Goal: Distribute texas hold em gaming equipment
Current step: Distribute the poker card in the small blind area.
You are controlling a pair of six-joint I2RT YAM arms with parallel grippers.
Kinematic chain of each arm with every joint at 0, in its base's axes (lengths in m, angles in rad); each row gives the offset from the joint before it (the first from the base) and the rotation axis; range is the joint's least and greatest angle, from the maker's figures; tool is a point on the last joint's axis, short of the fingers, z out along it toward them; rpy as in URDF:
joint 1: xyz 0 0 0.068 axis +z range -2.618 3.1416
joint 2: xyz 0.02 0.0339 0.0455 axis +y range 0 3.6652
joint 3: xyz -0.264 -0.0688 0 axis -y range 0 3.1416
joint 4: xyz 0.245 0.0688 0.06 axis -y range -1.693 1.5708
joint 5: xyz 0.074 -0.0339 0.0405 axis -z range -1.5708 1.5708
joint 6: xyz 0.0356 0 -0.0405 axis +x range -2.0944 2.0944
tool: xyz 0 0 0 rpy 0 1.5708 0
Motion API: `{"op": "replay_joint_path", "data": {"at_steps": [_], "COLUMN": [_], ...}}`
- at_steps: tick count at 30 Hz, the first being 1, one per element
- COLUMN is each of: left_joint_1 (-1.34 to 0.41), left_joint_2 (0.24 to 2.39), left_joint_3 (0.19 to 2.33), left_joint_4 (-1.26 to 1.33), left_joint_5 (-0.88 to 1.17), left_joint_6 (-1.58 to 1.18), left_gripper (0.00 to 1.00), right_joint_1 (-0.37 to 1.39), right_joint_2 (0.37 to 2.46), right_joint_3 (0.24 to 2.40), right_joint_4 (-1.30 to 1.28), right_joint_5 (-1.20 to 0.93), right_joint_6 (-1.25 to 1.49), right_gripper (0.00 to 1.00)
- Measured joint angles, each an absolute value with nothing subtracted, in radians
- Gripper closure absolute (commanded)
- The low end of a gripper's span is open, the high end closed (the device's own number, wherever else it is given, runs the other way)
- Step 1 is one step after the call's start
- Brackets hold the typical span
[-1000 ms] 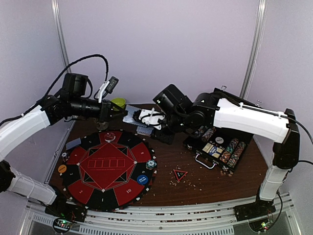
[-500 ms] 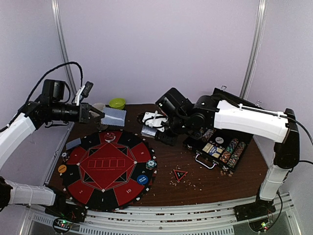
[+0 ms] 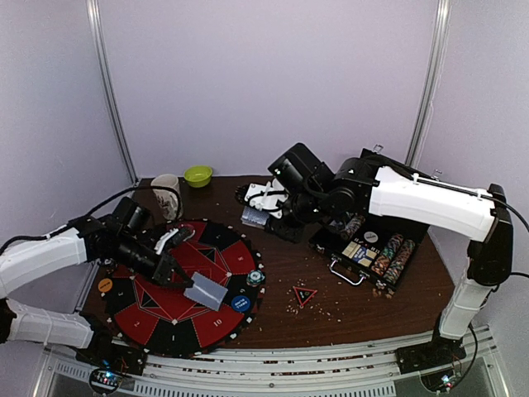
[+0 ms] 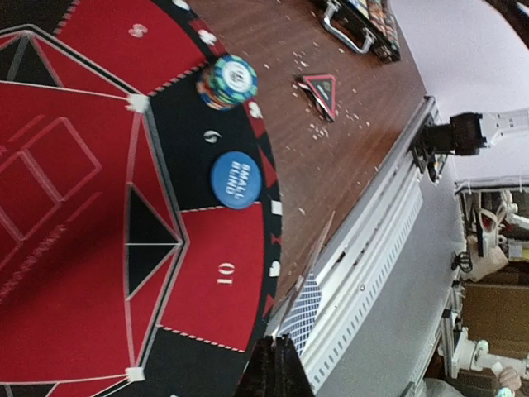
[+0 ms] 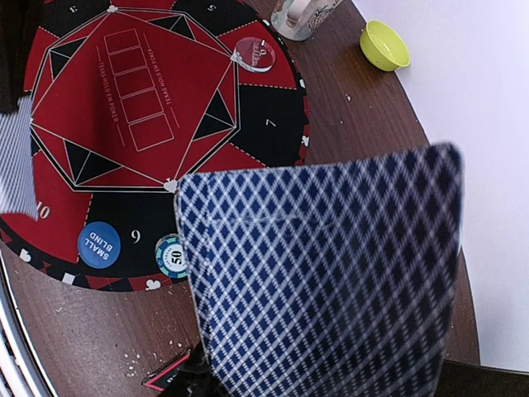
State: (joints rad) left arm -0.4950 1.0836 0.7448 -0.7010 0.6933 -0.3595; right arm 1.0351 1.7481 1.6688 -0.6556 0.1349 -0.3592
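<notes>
Dealing step. My left gripper (image 3: 183, 279) pinches two cards (image 3: 207, 290) over the mat (image 3: 165, 321), near the counter's front edge. My right gripper (image 3: 263, 203) clamps the deck (image 5: 322, 273) near the back edge. Next, probably: lower and release flat.

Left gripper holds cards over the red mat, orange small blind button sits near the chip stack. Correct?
One slip: the small blind button is blue, not orange, as the left wrist view shows. The rest stands: the left gripper holds cards over the red mat, and the button sits near the chip stack.
</notes>
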Motion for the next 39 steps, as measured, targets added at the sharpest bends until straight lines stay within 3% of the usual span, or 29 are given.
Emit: {"op": "replay_joint_path", "data": {"at_steps": [9, 16, 30, 31, 39], "left_joint_1": [-0.727, -0.789, -0.789, -0.789, -0.789], "left_joint_2": [1.269, 1.42, 1.494, 1.499, 1.509], "left_joint_3": [0.581, 0.581, 0.595, 0.603, 0.653], "left_joint_4": [-0.348, -0.201, -0.251, -0.263, -0.323], "left_joint_5": [0.712, 0.707, 0.614, 0.606, 0.567], "left_joint_6": [-0.536, -0.564, -0.511, -0.502, -0.459], "left_gripper": [1.0, 1.0, 1.0, 0.97, 0.48], "right_joint_1": [1.035, 1.035, 1.035, 1.035, 1.035], "right_joint_2": [1.748, 1.748, 1.745, 1.745, 1.745], "right_joint_3": [1.669, 1.669, 1.669, 1.669, 1.669], "right_joint_4": [-0.656, -0.656, -0.656, -0.656, -0.656], "right_joint_5": [0.135, 0.136, 0.136, 0.135, 0.135], "right_joint_6": [-0.359, -0.359, -0.359, -0.359, -0.359], "right_gripper": [0.62, 0.62, 0.62, 0.63, 0.62]}}
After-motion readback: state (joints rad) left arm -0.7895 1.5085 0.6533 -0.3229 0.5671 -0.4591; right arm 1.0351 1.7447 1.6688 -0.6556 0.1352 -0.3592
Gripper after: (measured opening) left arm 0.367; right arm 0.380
